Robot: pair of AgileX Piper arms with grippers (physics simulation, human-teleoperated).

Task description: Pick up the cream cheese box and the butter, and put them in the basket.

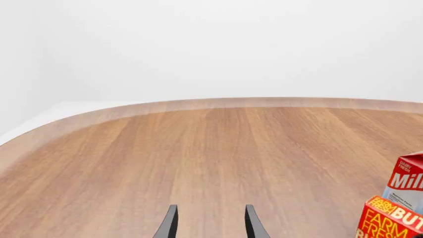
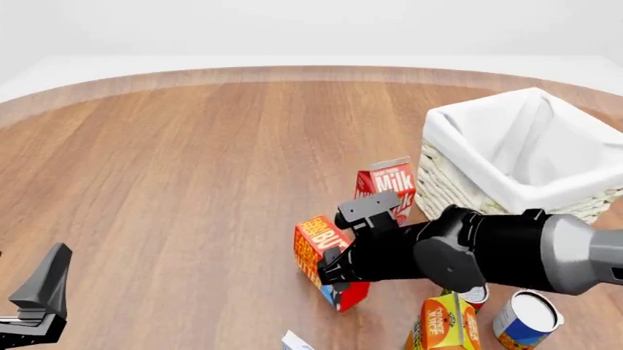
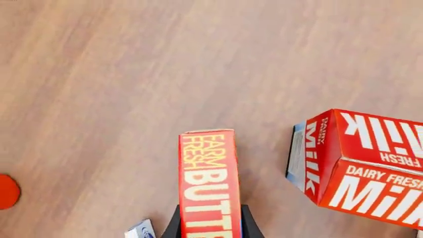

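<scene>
Left wrist view: the left gripper (image 1: 209,223) is spread over bare wooden table (image 1: 198,158).

Front view: a red milk carton (image 2: 387,182) stands between the red-orange butter carton (image 2: 323,255) and the white-lined wicker basket (image 2: 516,153); an orange juice carton (image 2: 446,324) and a tin can (image 2: 527,319) are nearby.

Right wrist view: the right gripper (image 3: 210,222) pinches the butter carton.

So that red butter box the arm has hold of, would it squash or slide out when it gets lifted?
Probably neither. The butter looks like a stiff, flat-sided carton, so the right gripper has its fingers on two flat faces, which should hold. It likely weighs little for its size. It sticks out well past the fingers, so it might tilt a bit, and the milk carton stands close by.
</scene>
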